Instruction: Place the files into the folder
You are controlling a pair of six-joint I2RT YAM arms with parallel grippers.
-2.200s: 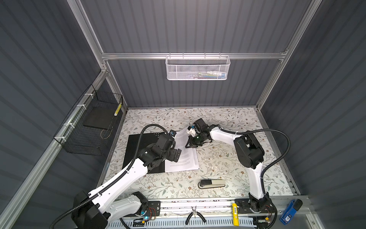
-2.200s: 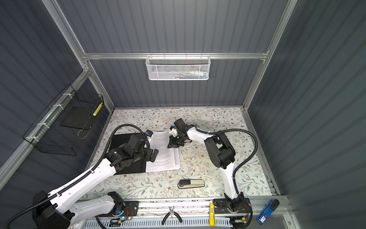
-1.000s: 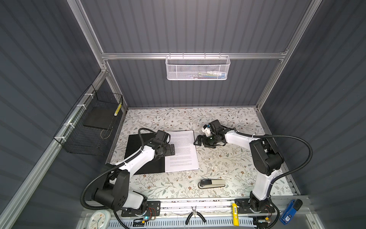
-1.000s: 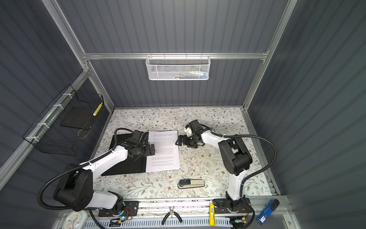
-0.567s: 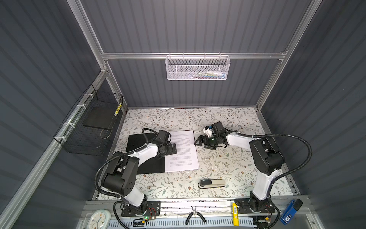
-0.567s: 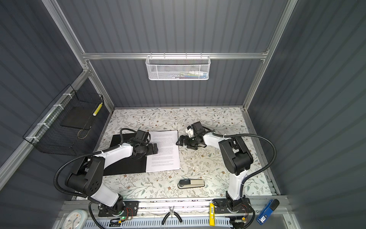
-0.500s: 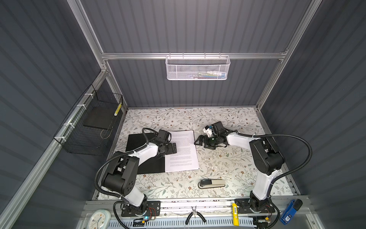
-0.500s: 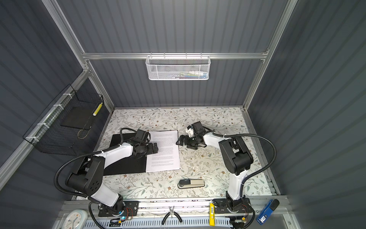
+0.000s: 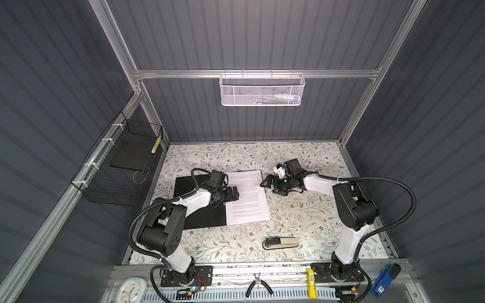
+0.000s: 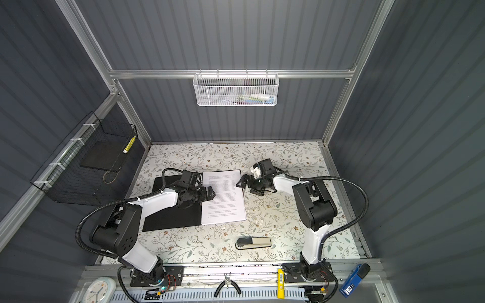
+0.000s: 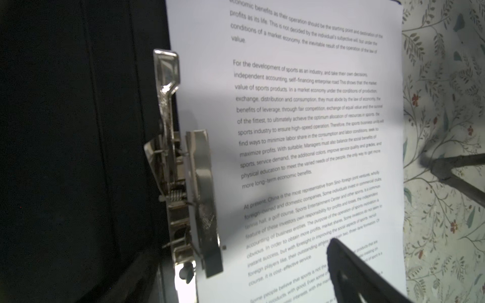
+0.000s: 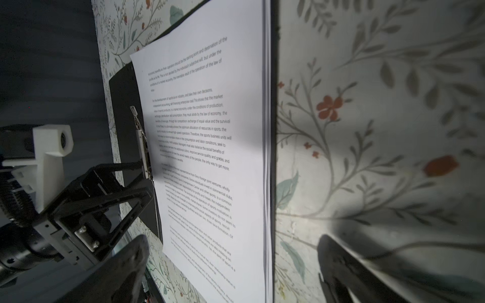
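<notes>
The folder (image 9: 195,217) (image 10: 170,216) lies open and flat on the floral table, left of centre in both top views. The files (image 9: 248,199) (image 10: 225,196) rest as a neat white stack on its right half, text up. My left gripper (image 9: 234,194) (image 10: 210,194) hovers open over the stack's left edge, by the folder's metal clip (image 11: 200,189). One dark fingertip (image 11: 351,272) shows above the files (image 11: 301,126). My right gripper (image 9: 267,184) (image 10: 242,182) stands open just off the stack's far right corner, holding nothing; its fingers (image 12: 128,259) frame the files' edge (image 12: 265,157).
A grey stapler (image 9: 280,242) lies near the table's front. A black wire basket (image 9: 118,168) holding a dark slab hangs on the left wall. A white mesh basket (image 9: 262,90) hangs on the back wall. Pliers (image 9: 258,287) lie on the front rail.
My left arm's elbow has folded back toward its base while the gripper stayed by the clip. My right gripper drew off the sheets' corner to the right. The sheets now lie flat.
</notes>
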